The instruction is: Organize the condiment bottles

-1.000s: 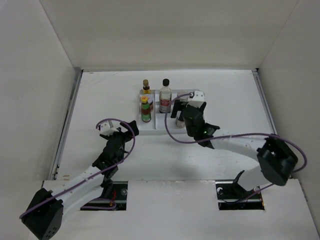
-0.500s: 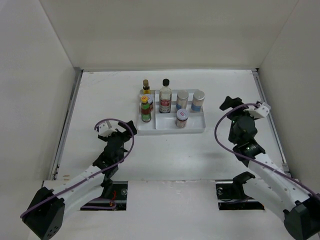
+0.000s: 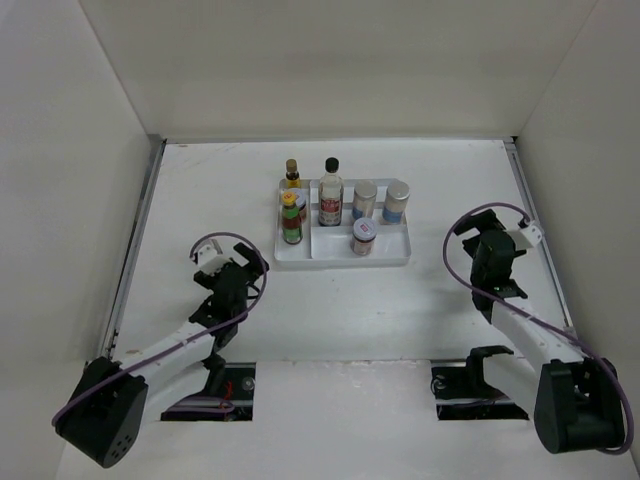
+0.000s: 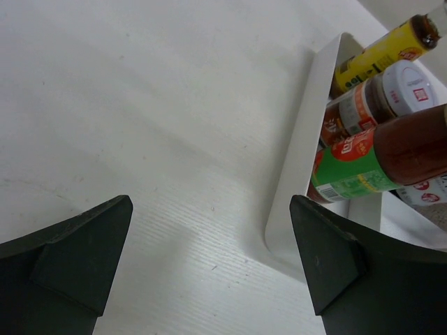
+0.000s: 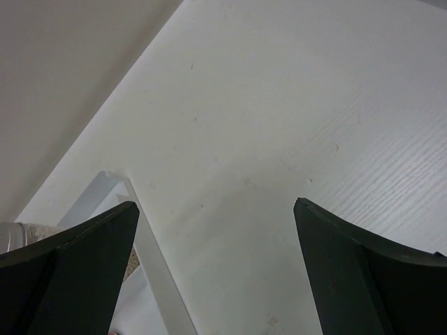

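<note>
I read this as basically done; the condiment bottles all stand in the white tray; yellow-capped green bottle and small yellow bottle at its left end, tall black-capped bottle and 3 silver-lidded jars to their right; left gripper and right gripper both spread wide, holding nothing, apart from the tray; probably only parking the arms left; table plain matte white; white walls on 3 sides.

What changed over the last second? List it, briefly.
The right gripper pulled away from over the right compartment of the white tray, swinging right and back toward its base; it now stands open and empty over bare table. The left gripper drew back slightly, open. The condiment bottles stayed put in the tray.
</note>
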`<state>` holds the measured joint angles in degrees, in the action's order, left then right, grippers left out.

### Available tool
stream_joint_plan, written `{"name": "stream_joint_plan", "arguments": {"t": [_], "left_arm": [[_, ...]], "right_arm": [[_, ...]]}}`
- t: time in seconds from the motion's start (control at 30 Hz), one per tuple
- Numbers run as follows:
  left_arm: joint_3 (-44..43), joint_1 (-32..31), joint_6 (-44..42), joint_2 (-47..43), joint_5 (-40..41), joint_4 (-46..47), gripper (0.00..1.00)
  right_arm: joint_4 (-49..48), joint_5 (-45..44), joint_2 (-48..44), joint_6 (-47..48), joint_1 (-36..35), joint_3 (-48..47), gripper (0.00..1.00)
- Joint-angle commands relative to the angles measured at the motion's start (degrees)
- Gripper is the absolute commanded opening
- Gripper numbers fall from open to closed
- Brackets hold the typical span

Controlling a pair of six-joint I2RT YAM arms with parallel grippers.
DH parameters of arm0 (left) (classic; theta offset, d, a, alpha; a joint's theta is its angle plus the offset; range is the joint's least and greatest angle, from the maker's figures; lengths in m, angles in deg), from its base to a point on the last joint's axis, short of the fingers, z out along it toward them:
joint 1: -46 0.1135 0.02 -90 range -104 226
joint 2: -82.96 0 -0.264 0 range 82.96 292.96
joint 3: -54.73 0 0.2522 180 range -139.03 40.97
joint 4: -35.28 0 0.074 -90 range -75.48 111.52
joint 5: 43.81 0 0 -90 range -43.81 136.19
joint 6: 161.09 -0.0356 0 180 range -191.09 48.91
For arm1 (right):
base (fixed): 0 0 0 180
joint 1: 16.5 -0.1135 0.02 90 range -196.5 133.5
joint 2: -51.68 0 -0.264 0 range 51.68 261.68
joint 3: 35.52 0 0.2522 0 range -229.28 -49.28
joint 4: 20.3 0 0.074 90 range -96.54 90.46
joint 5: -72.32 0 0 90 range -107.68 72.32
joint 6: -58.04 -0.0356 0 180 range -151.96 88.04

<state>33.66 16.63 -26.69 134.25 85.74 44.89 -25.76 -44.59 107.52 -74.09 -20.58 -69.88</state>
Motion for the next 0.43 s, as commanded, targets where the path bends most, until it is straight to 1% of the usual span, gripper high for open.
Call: {"name": "stream_joint_plan", "arguments": {"t": [0.0,0.27,0.4], "left_arm": [[-3.8,0.2,1.7,1.4,-1.4,-1.4,1.0],[-5.8,-1.1,1.4,0.4,-2.5,-3.4,1.0],[-7.5,-1.4,1.2,1.6,-2.3,-6.0,1.0]], "right_arm": [[-4.6,2.2,0.9,-2.0,0.2,-0.8,1.0],[-5.1,2.3,1.6,-1.7,-0.5,-0.8,1.0],[-5.8,2.9,2.6,-1.6,-0.9,-0.9,1.0]]}}
